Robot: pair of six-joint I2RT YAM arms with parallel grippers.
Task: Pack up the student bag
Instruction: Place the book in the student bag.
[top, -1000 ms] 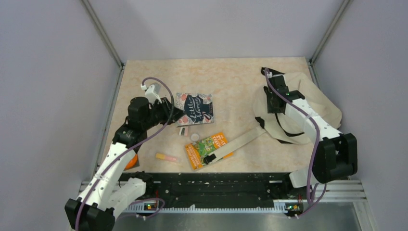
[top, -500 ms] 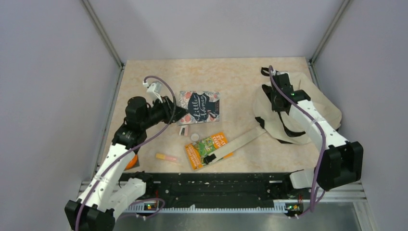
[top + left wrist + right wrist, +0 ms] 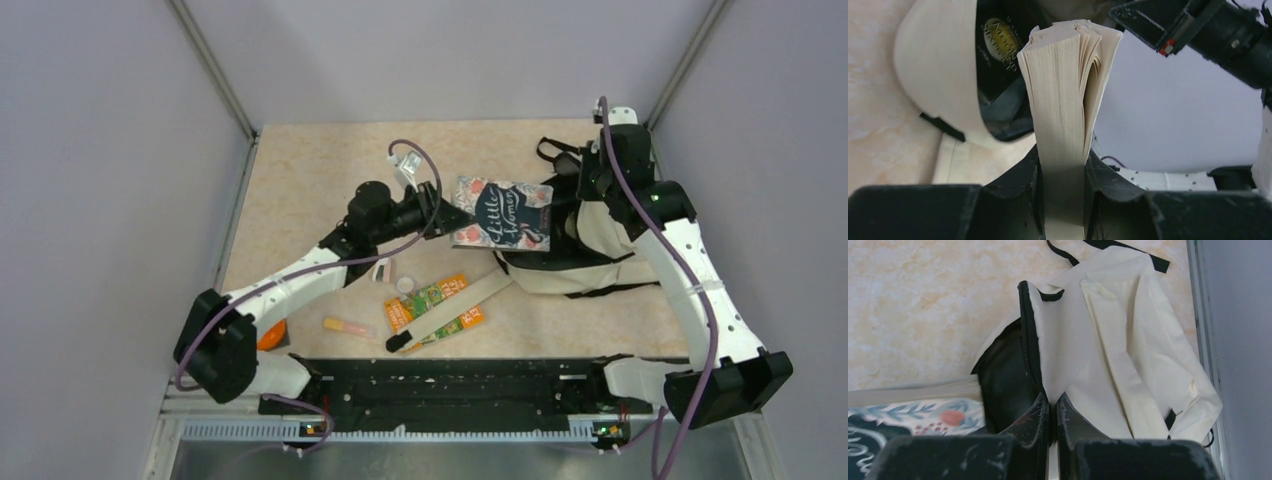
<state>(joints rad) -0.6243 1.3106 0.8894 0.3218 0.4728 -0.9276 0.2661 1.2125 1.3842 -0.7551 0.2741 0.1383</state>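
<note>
The student bag (image 3: 610,235) is a cream backpack lying at the right of the table, its black-lined mouth facing left. My right gripper (image 3: 592,188) is shut on the cream fabric edge beside the zipper (image 3: 1030,355) and holds the mouth up. My left gripper (image 3: 446,215) is shut on a thick paperback, the "Little Women" book (image 3: 505,212), held off the table with its far edge at the bag's mouth. In the left wrist view the book's page block (image 3: 1063,90) stands between my fingers, and the open bag (image 3: 933,65) lies just beyond it. Inside shows dark lining with a gold print.
An orange-and-green book (image 3: 430,298) lies at front centre with a bag strap (image 3: 470,295) across it. Near it are a pink-yellow marker (image 3: 345,326), a small white round piece (image 3: 405,284) and a white eraser (image 3: 381,270). An orange object (image 3: 270,335) sits by my left arm.
My left arm lifted the book and carried it right to the bag's mouth. My right gripper shut on the bag's edge and raised it, pulling the bag and strap along.
</note>
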